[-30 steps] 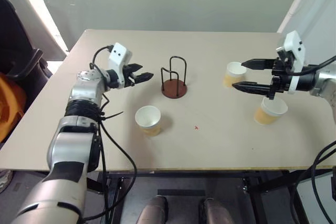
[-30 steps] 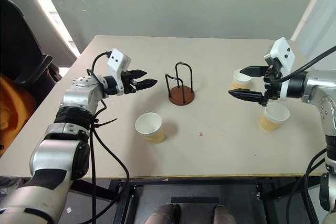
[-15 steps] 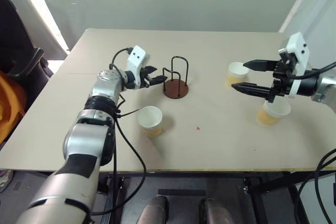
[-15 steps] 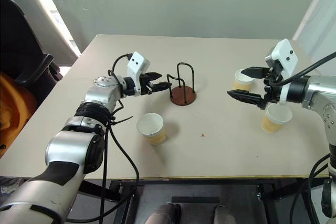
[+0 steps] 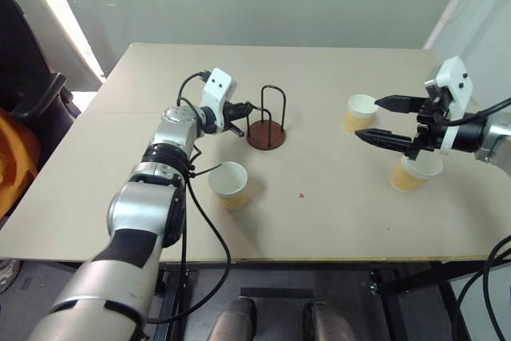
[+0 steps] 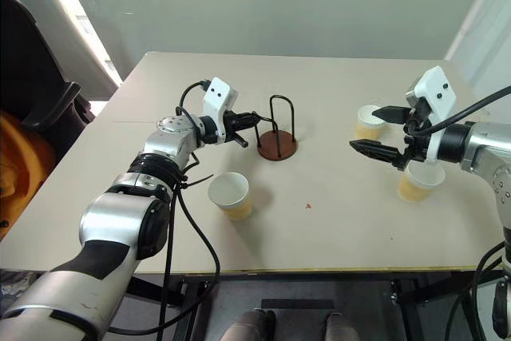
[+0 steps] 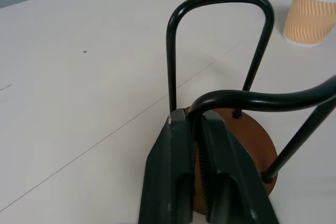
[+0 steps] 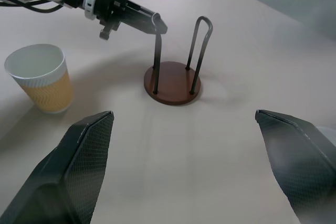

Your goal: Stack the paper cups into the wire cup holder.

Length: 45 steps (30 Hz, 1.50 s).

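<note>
The wire cup holder (image 5: 266, 135), a reddish-brown disc with black wire loops, stands mid-table. My left gripper (image 5: 243, 109) is shut on the top of the loop nearest it; the left wrist view shows the wire pinched between the fingertips (image 7: 178, 124). One paper cup (image 5: 227, 184) stands upright in front of the holder, toward the left. A second paper cup (image 5: 360, 112) stands at the right, and a third (image 5: 409, 173) nearer the right edge. My right gripper (image 5: 366, 120) hovers open above the table between those two cups, holding nothing.
The beige table (image 5: 319, 221) has bare surface in front of the holder and between the two arms. A dark chair (image 5: 24, 93) with something orange on it stands off the table's left side. A small red mark (image 5: 299, 194) lies on the tabletop.
My left gripper moved right to the holder and shut on its near wire loop. The right gripper stayed open in about the same place.
</note>
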{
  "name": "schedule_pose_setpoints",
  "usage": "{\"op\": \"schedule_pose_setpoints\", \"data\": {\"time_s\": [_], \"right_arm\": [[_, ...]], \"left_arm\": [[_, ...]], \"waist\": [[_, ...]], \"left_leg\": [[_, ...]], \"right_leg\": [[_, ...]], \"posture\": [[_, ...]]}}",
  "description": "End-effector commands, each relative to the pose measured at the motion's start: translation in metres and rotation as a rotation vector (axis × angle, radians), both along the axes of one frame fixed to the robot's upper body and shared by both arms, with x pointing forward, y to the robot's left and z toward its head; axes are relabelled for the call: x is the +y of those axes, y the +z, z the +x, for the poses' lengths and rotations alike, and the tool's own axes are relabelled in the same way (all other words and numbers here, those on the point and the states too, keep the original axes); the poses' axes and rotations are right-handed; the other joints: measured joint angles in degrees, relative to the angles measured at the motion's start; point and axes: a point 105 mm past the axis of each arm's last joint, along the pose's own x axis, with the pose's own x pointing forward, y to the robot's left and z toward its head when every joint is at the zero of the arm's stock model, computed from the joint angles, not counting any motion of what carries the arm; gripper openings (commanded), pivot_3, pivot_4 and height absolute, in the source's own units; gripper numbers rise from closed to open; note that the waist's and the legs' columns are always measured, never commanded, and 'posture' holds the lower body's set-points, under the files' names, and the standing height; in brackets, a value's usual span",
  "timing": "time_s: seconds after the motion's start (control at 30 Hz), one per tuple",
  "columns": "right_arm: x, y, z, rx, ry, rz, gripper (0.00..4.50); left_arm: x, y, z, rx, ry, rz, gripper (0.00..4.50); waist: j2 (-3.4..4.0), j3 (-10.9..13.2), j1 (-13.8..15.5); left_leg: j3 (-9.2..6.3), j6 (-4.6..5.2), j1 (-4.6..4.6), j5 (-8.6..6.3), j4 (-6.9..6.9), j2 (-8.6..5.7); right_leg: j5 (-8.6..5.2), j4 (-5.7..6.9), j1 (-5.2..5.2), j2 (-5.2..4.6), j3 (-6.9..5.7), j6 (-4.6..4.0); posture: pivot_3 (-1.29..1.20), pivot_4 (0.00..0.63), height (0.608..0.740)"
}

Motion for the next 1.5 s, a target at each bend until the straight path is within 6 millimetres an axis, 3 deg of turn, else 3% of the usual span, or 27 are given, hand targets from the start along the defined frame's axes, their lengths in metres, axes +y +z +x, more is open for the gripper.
{"op": "schedule_pose_setpoints", "data": {"time_s": [0.03,0.13,0.23,0.33,0.53,0.63,0.97,1.17,1.3,1.33,1.5], "right_arm": [[-0.005,0.017,-0.007,-0.07,-0.009,-0.015,4.5],[-0.006,0.016,-0.015,-0.04,0.028,-0.038,4.5],[-0.004,0.008,-0.039,0.039,0.159,-0.098,4.5],[-0.007,-0.003,-0.055,0.116,0.236,-0.185,4.5],[-0.02,-0.023,-0.058,0.191,0.217,-0.334,4.5],[-0.021,-0.028,-0.06,0.203,0.221,-0.367,4.5],[-0.013,-0.032,-0.068,0.226,0.253,-0.366,4.5],[-0.015,-0.032,-0.066,0.221,0.241,-0.37,4.5],[-0.016,-0.03,-0.063,0.214,0.23,-0.371,4.5],[-0.016,-0.031,-0.063,0.215,0.227,-0.373,4.5],[-0.017,-0.034,-0.063,0.222,0.223,-0.377,4.5]], "left_arm": [[-0.007,0.02,-0.003,-0.045,-0.067,-0.01,0.02],[-0.021,0.037,-0.017,-0.024,-0.251,-0.048,0.02],[-0.041,0.063,-0.037,-0.058,-0.457,-0.049,0.02],[-0.058,0.073,-0.057,-0.084,-0.622,0.007,0.02],[-0.08,0.045,-0.096,-0.092,-0.849,0.212,0.02],[-0.085,0.029,-0.104,-0.071,-0.871,0.241,0.02],[-0.094,0.007,-0.117,0.005,-0.85,0.185,0.02],[-0.093,-0.007,-0.127,0.023,-0.902,0.244,0.02],[-0.101,-0.011,-0.112,0.01,-0.817,0.261,0.02],[-0.102,-0.01,-0.11,0.01,-0.805,0.255,0.62],[-0.105,-0.01,-0.108,0.0,-0.794,0.254,2.29]], "waist": [[0.0,0.0,0.0],[0.0,0.0,0.1],[-0.02,0.0,0.5],[-0.02,0.0,0.7],[0.11,-0.1,0.7],[0.11,-0.1,0.6],[0.12,-0.1,0.5],[0.11,-0.1,0.5],[0.11,-0.1,0.5],[0.11,-0.1,0.5],[0.11,-0.1,0.5]], "left_leg": [[0.0,0.0,0.0,0.0,0.0,0.0],[0.01,0.0,-0.01,0.0,0.01,-0.01],[-0.04,0.01,-0.14,0.0,0.03,-0.04],[-0.08,0.06,-0.35,-0.03,0.11,-0.19],[0.03,0.42,-0.36,-0.4,0.7,-0.35],[0.03,0.53,-0.3,-0.53,0.95,-0.3],[0.03,1.01,0.16,-0.82,1.02,-0.29],[0.0,0.97,0.13,-0.79,1.03,-0.31],[-0.01,0.99,0.15,-0.8,1.03,-0.31],[-0.01,0.99,0.15,-0.8,1.03,-0.31],[-0.01,0.97,0.17,-0.8,1.02,-0.32]], "right_leg": [[0.0,0.0,0.0,0.0,0.0,0.0],[0.0,-0.01,0.01,0.0,0.01,0.0],[-0.01,-0.04,-0.02,0.01,-0.01,0.04],[-0.07,-0.09,-0.1,0.01,0.0,0.16],[-0.29,0.0,0.12,-0.07,0.15,0.54],[-0.29,0.05,0.23,-0.11,0.18,0.61],[-0.24,-0.05,0.79,-0.16,0.16,0.69],[-0.24,-0.08,0.81,-0.18,0.16,0.69],[-0.24,-0.08,0.83,-0.2,0.15,0.69],[-0.24,-0.09,0.85,-0.2,0.15,0.69],[-0.24,-0.1,0.86,-0.21,0.15,0.69]], "posture": [[0.0,0.15,0.74],[0.0,0.15,0.74],[0.0,0.15,0.74],[0.0,0.15,0.74],[0.0,0.15,0.74],[0.0,0.15,0.74],[0.0,0.15,0.74],[0.0,0.15,0.74],[0.0,0.15,0.74],[0.0,0.15,0.74],[0.0,0.15,0.74]]}}
